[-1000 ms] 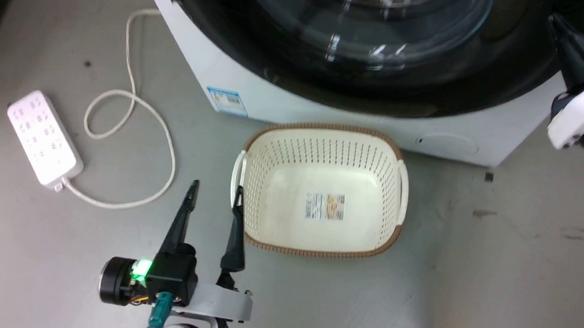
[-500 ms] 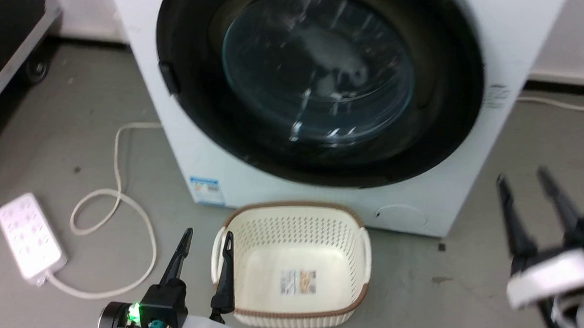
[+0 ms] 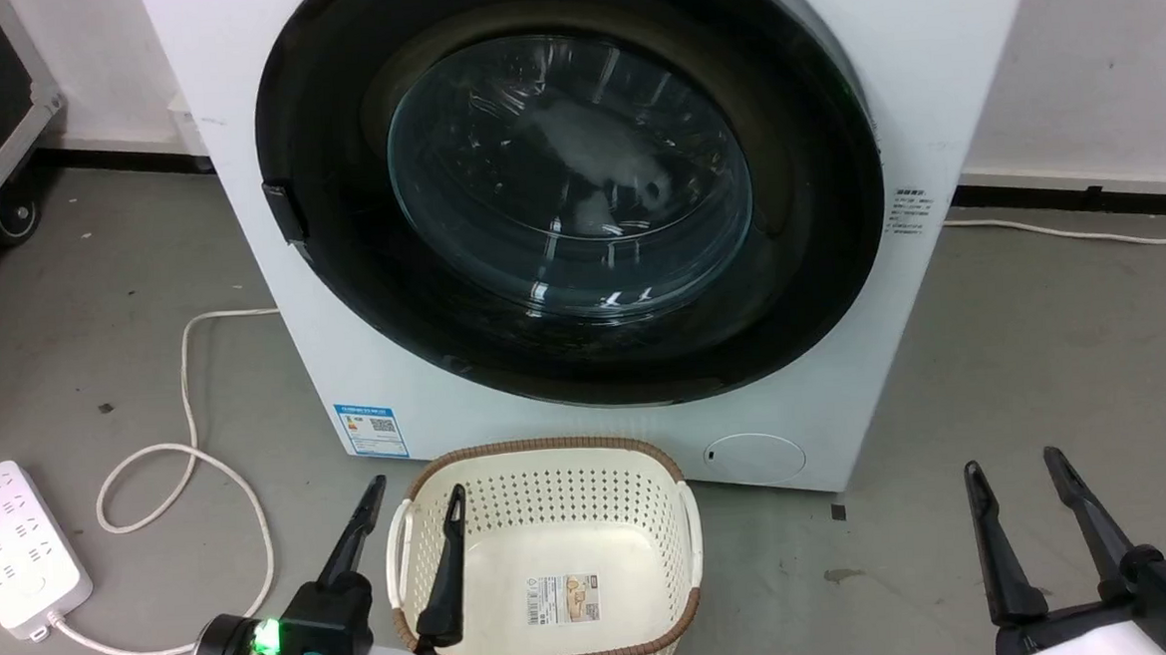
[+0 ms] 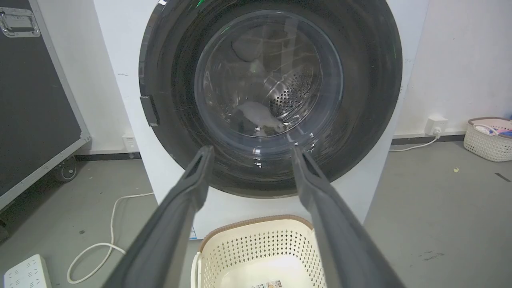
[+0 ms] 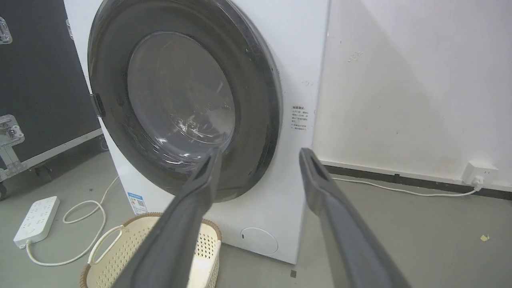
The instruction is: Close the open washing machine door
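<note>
Grey concrete floor [image 3: 1043,343] runs back to a white wall, where the washing machine [image 3: 939,69] stands. Its washing machine door [image 3: 816,205] lies flush against the front, pale laundry showing through the glass. A cream perforated laundry basket [image 3: 552,494] sits just before it. The left claw [image 3: 418,486] hovers at the basket's left edge, spread wide and empty. The right claw [image 3: 1011,460] hangs over bare floor, also wide and empty. A white power strip [image 3: 11,547] lies far left.

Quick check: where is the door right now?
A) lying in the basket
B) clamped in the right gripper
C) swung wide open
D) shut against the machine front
D: the door sits against the machine front, and the left gripper and right gripper are open, clear of it.
</note>
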Robot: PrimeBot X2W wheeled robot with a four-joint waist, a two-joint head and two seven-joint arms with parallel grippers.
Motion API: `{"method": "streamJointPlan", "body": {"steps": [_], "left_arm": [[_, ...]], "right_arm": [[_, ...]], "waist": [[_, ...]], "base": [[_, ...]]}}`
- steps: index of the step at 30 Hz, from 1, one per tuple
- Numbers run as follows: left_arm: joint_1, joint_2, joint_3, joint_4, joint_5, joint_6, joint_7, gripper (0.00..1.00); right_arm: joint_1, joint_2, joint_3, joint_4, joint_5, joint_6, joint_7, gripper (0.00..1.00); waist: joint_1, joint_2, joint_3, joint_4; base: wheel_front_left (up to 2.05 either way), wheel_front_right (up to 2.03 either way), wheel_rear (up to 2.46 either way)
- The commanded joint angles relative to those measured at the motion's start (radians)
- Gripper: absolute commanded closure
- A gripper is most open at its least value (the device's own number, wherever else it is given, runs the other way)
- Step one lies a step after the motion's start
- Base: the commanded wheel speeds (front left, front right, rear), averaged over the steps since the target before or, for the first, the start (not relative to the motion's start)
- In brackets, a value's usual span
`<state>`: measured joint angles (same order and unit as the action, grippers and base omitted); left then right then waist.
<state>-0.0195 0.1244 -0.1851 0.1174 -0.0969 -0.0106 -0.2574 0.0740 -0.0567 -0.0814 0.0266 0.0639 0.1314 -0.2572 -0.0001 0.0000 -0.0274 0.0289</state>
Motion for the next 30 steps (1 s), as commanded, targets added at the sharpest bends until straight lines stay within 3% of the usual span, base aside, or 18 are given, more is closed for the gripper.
{"method": "streamJointPlan", "body": {"steps": [1, 30], "left_arm": [[0.000, 0.000, 0.000, 0.000, 0.000, -0.001, 0.000, 1.00], [0.004, -0.017, 0.041, -0.026, 0.020, 0.002, 0.057, 1.00]], "right_arm": [[0.000, 0.000, 0.001, 0.000, 0.002, 0.000, 0.000, 1.00], [-0.016, 0.001, 0.018, -0.006, -0.009, 0.000, 0.056, 1.00]], "waist": [[0.0001, 0.0000, 0.000, -0.001], [0.0001, 0.0000, 0.006, -0.007]], "base": [[0.00, 0.00, 0.00], [0.00, 0.00, 0.00]]}}
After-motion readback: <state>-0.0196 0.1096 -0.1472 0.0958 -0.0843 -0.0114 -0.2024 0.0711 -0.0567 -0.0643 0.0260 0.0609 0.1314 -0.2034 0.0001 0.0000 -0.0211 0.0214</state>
